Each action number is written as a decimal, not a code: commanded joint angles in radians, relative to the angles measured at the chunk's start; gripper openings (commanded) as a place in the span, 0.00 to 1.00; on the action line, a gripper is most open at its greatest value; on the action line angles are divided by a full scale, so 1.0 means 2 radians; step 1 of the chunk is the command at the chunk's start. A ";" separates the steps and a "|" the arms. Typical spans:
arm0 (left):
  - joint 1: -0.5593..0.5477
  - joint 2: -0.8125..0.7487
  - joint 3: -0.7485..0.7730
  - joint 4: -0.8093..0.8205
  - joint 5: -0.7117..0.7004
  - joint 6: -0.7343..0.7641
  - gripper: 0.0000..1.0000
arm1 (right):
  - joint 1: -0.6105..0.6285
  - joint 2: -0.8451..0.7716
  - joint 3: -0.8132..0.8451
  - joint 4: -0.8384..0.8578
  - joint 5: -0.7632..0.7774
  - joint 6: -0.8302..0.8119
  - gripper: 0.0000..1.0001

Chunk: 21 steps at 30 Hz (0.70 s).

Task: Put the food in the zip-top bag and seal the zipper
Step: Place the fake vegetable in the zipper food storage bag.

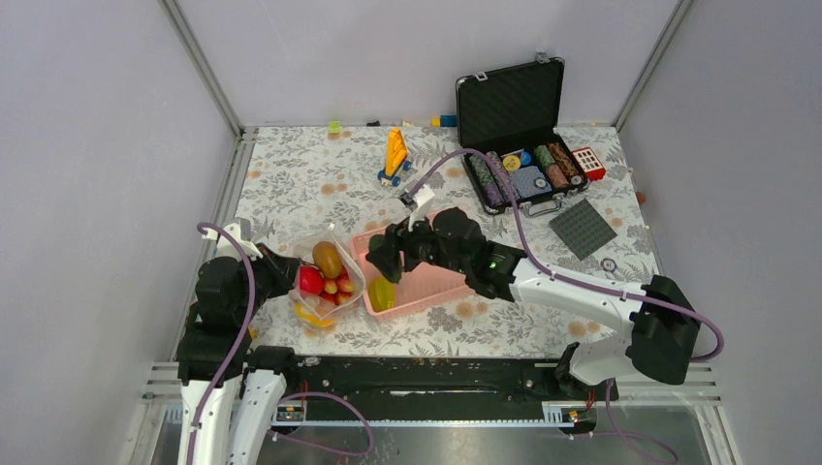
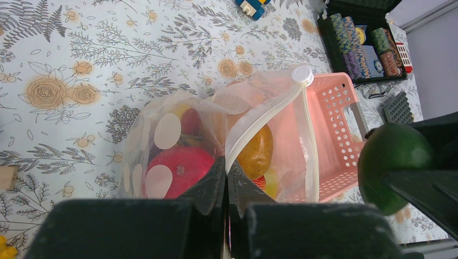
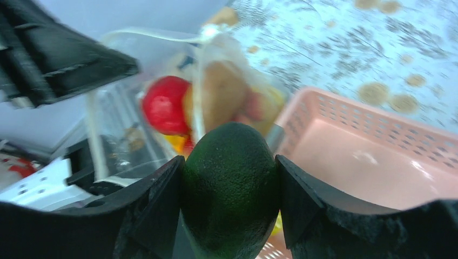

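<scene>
The clear dotted zip-top bag (image 1: 327, 283) lies left of the pink basket, its mouth held open. My left gripper (image 2: 227, 179) is shut on the near lip of the bag, right by the white zipper (image 2: 265, 115). Inside the bag lie a red fruit (image 2: 182, 166), a brown-yellow fruit (image 2: 257, 151) and smaller pieces. My right gripper (image 3: 229, 168) is shut on a dark green fruit (image 3: 230, 189), which hangs over the basket's left end, just right of the bag's mouth (image 2: 393, 164). A yellow-green food piece (image 1: 381, 294) lies in the basket.
The pink slotted basket (image 1: 434, 284) touches the bag's right side. A black case of poker chips (image 1: 524, 170) stands open at the back right, with a grey studded plate (image 1: 583, 229) beside it. An orange and blue toy (image 1: 395, 155) stands at the back.
</scene>
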 commanded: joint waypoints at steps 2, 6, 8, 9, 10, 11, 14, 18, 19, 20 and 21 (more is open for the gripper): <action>0.010 -0.001 0.004 0.030 0.006 0.004 0.00 | 0.043 0.029 0.071 0.076 -0.066 -0.019 0.25; 0.010 0.000 0.004 0.031 0.008 0.004 0.00 | 0.062 0.068 0.104 0.105 -0.082 -0.006 0.25; 0.010 0.001 0.004 0.031 0.011 0.005 0.00 | 0.067 0.088 0.117 0.118 -0.085 -0.003 0.25; 0.010 0.001 0.004 0.031 0.011 0.005 0.00 | 0.071 0.097 0.123 0.123 -0.080 -0.003 0.25; 0.010 0.001 0.004 0.031 0.010 0.005 0.00 | 0.073 0.107 0.129 0.126 -0.077 -0.003 0.25; 0.010 0.002 0.004 0.032 0.011 0.005 0.00 | 0.075 0.116 0.133 0.131 -0.075 -0.003 0.25; 0.010 0.003 0.004 0.031 0.013 0.005 0.00 | 0.079 0.136 0.142 0.132 -0.065 -0.004 0.25; 0.010 0.000 0.003 0.031 0.010 0.005 0.00 | 0.082 0.149 0.145 0.122 -0.049 -0.022 0.25; 0.010 0.001 0.004 0.031 0.011 0.005 0.00 | 0.082 0.152 0.146 0.116 -0.045 -0.024 0.26; 0.010 0.000 0.003 0.031 0.011 0.005 0.00 | 0.083 0.154 0.147 0.112 -0.042 -0.026 0.26; 0.010 -0.001 0.003 0.031 0.011 0.005 0.00 | 0.084 0.157 0.145 0.112 -0.040 -0.026 0.27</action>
